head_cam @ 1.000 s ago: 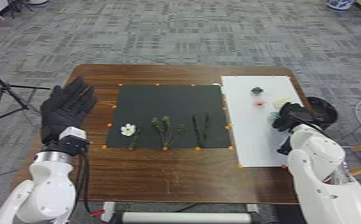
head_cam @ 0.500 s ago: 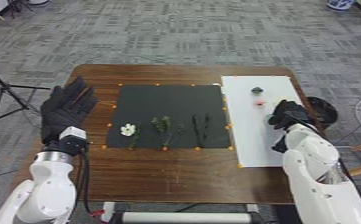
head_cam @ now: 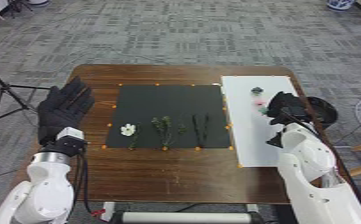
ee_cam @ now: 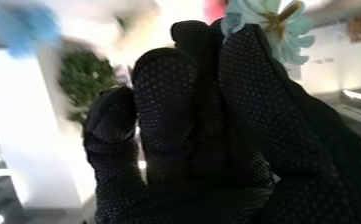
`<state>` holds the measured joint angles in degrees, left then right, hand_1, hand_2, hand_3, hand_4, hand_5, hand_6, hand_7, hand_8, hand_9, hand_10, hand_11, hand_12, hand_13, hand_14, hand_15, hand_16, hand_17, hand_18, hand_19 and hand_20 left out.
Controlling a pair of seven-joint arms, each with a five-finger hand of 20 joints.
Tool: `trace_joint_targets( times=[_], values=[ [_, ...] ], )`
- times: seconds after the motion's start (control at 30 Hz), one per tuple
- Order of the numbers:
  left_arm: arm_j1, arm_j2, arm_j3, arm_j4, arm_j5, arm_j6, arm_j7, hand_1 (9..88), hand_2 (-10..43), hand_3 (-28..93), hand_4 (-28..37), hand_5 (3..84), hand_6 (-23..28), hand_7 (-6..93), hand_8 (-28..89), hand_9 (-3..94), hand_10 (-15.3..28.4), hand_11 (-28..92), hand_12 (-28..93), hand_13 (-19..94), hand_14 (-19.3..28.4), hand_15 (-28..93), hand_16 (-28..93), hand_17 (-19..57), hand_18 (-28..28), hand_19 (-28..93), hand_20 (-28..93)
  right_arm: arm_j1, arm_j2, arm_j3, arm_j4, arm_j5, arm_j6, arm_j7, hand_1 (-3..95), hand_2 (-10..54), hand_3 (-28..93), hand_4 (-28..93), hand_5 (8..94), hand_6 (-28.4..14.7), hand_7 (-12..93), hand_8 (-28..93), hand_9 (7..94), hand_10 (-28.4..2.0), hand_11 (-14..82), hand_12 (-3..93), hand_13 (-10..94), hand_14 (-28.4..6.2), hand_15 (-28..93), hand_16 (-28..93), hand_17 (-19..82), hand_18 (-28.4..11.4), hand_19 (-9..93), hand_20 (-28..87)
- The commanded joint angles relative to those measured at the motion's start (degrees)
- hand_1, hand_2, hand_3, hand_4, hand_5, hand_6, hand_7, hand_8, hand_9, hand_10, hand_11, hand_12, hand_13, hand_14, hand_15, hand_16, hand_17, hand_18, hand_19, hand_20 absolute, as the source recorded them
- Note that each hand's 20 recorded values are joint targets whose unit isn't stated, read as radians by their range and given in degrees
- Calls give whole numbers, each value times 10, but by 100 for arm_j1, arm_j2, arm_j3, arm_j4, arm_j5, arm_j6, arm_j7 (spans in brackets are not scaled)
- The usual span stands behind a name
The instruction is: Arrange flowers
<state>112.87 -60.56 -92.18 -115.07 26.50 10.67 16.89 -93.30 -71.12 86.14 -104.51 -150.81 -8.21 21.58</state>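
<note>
Flowers (head_cam: 128, 130): lying on black mat (head_cam: 150, 100) and showing against white board (head_cam: 261, 150), head view. Starting at left of the mat's near part: showing white bloom (head_cam: 128, 128), then green sprigs (head_cam: 163, 125), then dark stems (head_cam: 200, 131). Marking mat edges with small orange markers (head_cam: 110, 125). Toward board's far end, showing dark blue flower (head_cam: 257, 90), then pink flower (head_cam: 259, 103) a bit nearer. Just beside pink one, over the board, pinching pale blue flower (head_cam: 263, 111) with right hand (head_cam: 287, 107). Holding left hand (head_cam: 65, 110) left of mat, fingers straight, spread slightly apart. Showing black round container (head_cam: 326, 112) at right edge of brown table (head_cam: 159, 175).

Right wrist view: keeping gloved fingers (ee_cam: 163, 100) together, clamped on pale blue flower, petals poking out past fingertips. Showing blue petals (ee_cam: 21, 25) and green leaves (ee_cam: 83, 75) beyond the glove. Behind held flower, showing tiny dark marks (ee_cam: 323, 60) on pale surface, too small for reading.
</note>
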Motion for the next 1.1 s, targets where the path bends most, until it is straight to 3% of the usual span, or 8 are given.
trace_joint_targets(
  times=[0.03,0.23,0.4,0.5,0.8,0.9,1.0,1.1],
  values=[
    [284,-60,-166,-113,-14,-1,36,259,139,713,-283,441,82,124,-95,325,132,191,82,257,142,214,-32,-69,145,352,85,670,-223,-665,-184,182,593,-480,570,-67,683,-279,790,11,202,1,795,-86,66,246,721,-78,623,294,408,-207,852,392],
    [622,-106,-514,-202,-11,60,80,258,140,713,-283,442,82,125,-95,328,133,191,82,258,143,214,-32,-69,146,352,86,1488,-778,-1447,400,276,529,-1053,572,-66,679,-281,790,11,199,1,794,-87,66,245,719,-78,623,297,408,-205,852,392],
    [772,-120,-651,-235,-6,75,98,257,140,713,-283,444,82,125,-95,334,135,194,82,258,143,212,-32,-70,146,353,86,1964,-1267,-1992,1039,-13,520,-1656,573,-65,678,-282,789,10,200,1,792,-85,67,246,719,-76,624,297,407,-204,852,392],
    [752,-106,-620,-232,-37,47,94,252,145,706,-283,445,82,124,-96,336,135,193,82,258,143,212,-32,-70,146,353,86,2091,-1549,-2154,1411,-334,607,-1988,573,-64,677,-282,787,11,201,1,791,-84,67,246,719,-75,624,297,408,-203,852,392],
    [685,-1,-531,-242,-55,58,161,251,145,711,-283,448,82,124,-95,339,136,191,82,260,143,211,-32,-70,146,353,86,2208,-2221,-2406,1997,-1020,-159,-2089,574,-65,678,-282,785,10,205,-4,788,-84,65,245,719,-74,625,299,409,-201,852,394],
    [767,36,-520,-319,-45,47,159,253,145,710,-283,448,82,124,-95,339,136,191,82,260,143,211,-31,-70,146,353,86,2068,-2386,-2482,2017,-1224,-292,-2149,573,-65,679,-282,784,10,206,-5,787,-83,65,244,719,-73,624,298,409,-201,851,394],
    [680,51,-468,-282,-51,14,146,253,144,710,-283,448,82,124,-95,340,135,190,82,260,143,212,-31,-70,146,353,86,2032,-2629,-2465,2319,-1737,-83,-2343,572,-64,680,-283,782,10,208,-5,786,-83,66,243,720,-73,624,298,410,-202,851,394],
    [679,102,-451,-330,-45,-9,200,253,144,710,-283,448,82,124,-95,340,135,190,82,260,143,212,-31,-70,147,354,86,1936,-2660,-2602,2388,-2002,47,-2138,572,-65,681,-283,782,10,207,-8,785,-83,66,243,720,-73,625,299,411,-202,851,394]
  ],
)
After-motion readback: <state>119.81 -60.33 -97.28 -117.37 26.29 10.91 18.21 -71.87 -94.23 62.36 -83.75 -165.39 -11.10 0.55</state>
